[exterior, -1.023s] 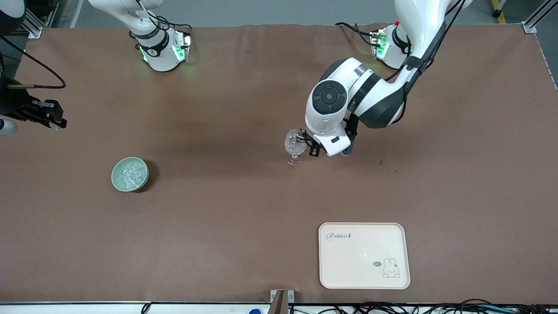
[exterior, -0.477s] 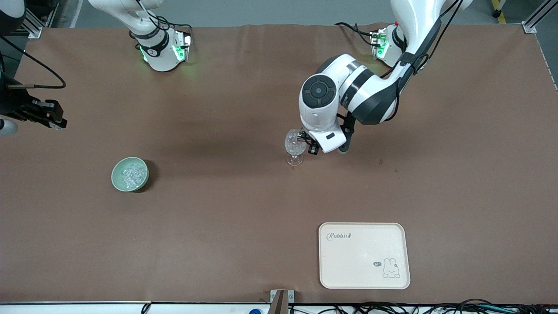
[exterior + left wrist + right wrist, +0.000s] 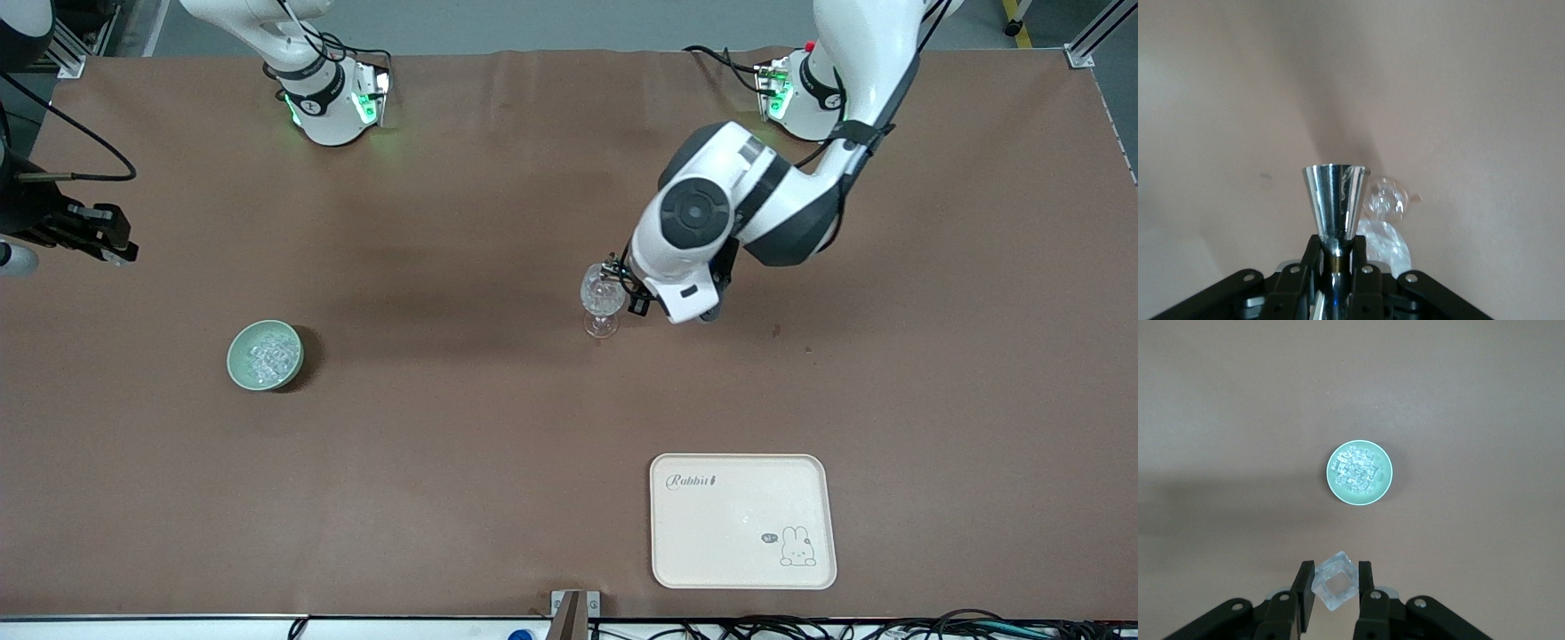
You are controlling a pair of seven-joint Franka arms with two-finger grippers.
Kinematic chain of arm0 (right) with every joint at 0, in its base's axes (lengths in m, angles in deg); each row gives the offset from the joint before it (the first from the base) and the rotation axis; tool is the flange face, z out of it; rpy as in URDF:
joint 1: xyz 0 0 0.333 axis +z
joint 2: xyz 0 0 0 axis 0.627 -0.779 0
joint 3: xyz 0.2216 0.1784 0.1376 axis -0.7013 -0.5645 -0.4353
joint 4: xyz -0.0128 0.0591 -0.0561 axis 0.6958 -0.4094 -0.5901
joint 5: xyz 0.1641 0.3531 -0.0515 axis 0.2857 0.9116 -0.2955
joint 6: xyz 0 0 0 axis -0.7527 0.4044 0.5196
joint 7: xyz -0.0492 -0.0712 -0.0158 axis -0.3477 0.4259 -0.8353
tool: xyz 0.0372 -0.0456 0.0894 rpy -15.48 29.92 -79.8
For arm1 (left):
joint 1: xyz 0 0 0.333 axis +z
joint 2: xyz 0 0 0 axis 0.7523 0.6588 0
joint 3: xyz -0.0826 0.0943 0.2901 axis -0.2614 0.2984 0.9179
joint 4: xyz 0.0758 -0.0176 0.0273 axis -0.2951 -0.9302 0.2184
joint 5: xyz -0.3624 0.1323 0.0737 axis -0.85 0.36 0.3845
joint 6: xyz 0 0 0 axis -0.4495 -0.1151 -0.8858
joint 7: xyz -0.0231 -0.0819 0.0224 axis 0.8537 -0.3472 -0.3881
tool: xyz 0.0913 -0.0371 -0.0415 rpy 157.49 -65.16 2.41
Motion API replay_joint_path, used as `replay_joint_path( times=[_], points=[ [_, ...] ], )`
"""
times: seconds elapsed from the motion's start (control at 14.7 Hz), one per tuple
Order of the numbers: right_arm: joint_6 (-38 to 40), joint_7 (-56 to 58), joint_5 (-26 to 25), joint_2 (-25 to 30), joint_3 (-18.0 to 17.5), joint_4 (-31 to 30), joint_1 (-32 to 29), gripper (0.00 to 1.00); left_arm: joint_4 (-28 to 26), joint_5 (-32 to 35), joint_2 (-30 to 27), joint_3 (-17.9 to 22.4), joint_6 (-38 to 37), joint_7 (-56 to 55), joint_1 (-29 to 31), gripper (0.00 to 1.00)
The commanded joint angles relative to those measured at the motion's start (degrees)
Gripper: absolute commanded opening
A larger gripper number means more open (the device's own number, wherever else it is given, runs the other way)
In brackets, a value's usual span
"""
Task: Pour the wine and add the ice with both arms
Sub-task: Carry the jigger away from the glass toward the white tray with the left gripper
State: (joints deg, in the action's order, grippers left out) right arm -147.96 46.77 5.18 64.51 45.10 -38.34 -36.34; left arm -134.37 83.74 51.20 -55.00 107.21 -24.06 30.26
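While the right claw [image 3: 1331,590] hangs high over the right arm's end of the table [image 3: 498,418], gripping a single ice cube [image 3: 1335,580], that arm waits. The green bowl [image 3: 265,355] holding the remaining ice [image 3: 265,353] stands on the table below it, toward the same end. Near the table's middle, the stemmed glass [image 3: 602,300] stands upright. The left claw [image 3: 622,286] is closed on a metal jigger [image 3: 1335,203] held at the glass rim. Over the last second the left arm's wrist has swung toward the glass and back, while glass, bowl and tray have stayed put. This suggests the pour is in progress or just completed; ice comes next. The cream tray [image 3: 742,520], nearest the front camera, reads "Rabbit" beside a printed rabbit saying "hi".
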Motion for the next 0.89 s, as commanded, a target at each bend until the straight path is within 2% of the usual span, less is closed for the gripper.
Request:
replay_joint_path(
  times=[0.0, 0.27, 0.48, 0.68, 0.82],
  points=[
    [0.61, -0.31, 0.73, -0.23, 0.33, 0.69, 0.58, 0.04, 1.62, -5.87, -1.03, -0.20, -1.22, 4.62, 3.49, 0.00],
    [0.88, -0.40, 0.73, -0.23, 0.25, 0.69, 0.84, 0.05, 4.61, -16.92, 0.46, -0.20, -0.96, 12.00, 10.95, 0.00],
    [0.53, -0.75, 0.90, -0.23, 0.25, 0.69, 2.95, 0.04, 8.39, -27.03, 4.41, -0.20, -0.34, 19.21, 17.37, 0.00],
    [-1.14, -5.91, 4.23, -1.46, 0.25, 0.69, 5.93, 0.04, 9.71, -40.20, 9.68, -0.20, 3.43, 26.15, 23.96, 0.00],
    [-3.42, -9.87, 4.33, -2.60, 0.33, 0.77, 9.88, 0.04, 11.29, -48.21, 13.02, 0.32, 3.97, 30.90, 25.47, 0.00]
  ],
)
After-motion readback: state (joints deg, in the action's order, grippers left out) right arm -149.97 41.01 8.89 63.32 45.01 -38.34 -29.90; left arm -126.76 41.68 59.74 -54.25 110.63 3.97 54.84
